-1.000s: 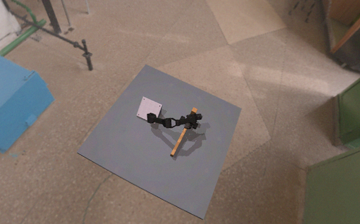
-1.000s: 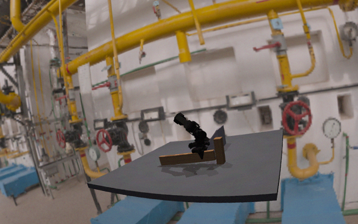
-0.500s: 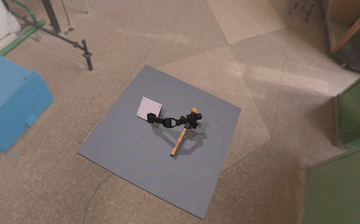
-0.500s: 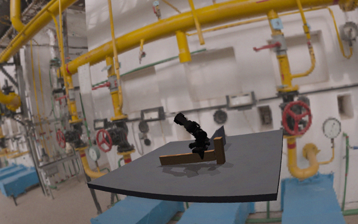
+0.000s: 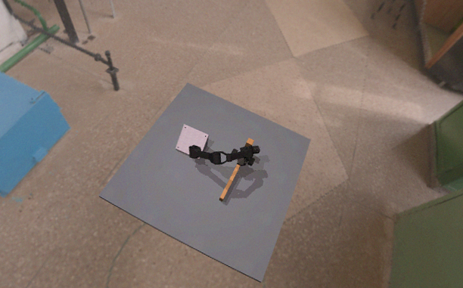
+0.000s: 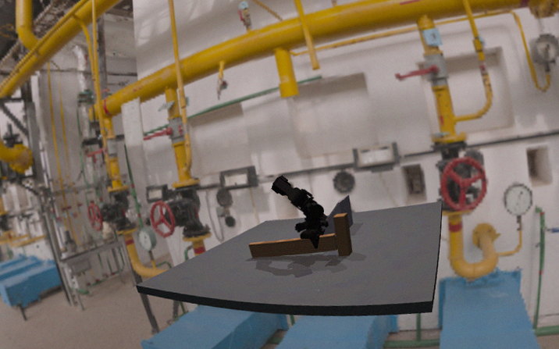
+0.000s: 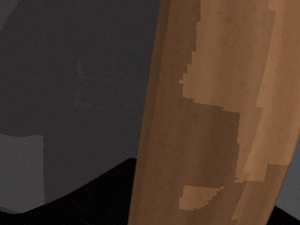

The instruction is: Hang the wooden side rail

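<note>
The grey table (image 5: 193,222) (image 6: 302,293) spreads beneath everything. Over it reaches the black arm (image 5: 216,157) (image 6: 303,202), its base out of clear sight. The wooden rail (image 5: 229,183) (image 6: 272,248) (image 7: 211,94) runs left to right in the exterior view, its right end at the upright headboard post (image 5: 249,141) (image 6: 342,235). The hooks, pins and slot are too small or hidden, so whether they meet cannot be told. A pale square plate (image 5: 193,140) lies left of the post in the top view. The claw (image 5: 243,159) (image 6: 315,242) pinches the rail toward its post end; the wrist view cuts off both rail ends.
</note>
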### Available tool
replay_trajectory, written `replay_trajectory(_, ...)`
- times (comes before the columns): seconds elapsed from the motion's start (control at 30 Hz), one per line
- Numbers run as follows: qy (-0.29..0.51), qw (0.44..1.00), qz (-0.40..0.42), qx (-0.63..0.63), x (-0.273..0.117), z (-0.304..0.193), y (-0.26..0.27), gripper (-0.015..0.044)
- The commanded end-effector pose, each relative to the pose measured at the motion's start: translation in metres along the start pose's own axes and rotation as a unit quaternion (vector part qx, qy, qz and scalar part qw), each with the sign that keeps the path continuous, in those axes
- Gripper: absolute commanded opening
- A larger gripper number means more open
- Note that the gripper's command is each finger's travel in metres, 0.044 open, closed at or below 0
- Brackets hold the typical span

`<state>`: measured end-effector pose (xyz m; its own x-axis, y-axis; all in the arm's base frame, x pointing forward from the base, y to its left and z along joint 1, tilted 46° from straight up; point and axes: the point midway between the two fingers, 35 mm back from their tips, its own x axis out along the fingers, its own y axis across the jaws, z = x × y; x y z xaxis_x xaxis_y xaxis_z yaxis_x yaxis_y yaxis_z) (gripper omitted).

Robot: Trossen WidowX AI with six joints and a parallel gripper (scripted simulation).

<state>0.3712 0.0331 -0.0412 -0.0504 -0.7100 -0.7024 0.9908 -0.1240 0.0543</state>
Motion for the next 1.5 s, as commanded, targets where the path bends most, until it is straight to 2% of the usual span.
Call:
replay_trajectory(0.0,0.005,1.0,0.007,0.001,-0.0064,-0.0034,0.0018,0.0)
replay_trajectory(1.47,0.005,1.0,0.007,0.001,-0.0076,-0.0076,0.0017,0.0)
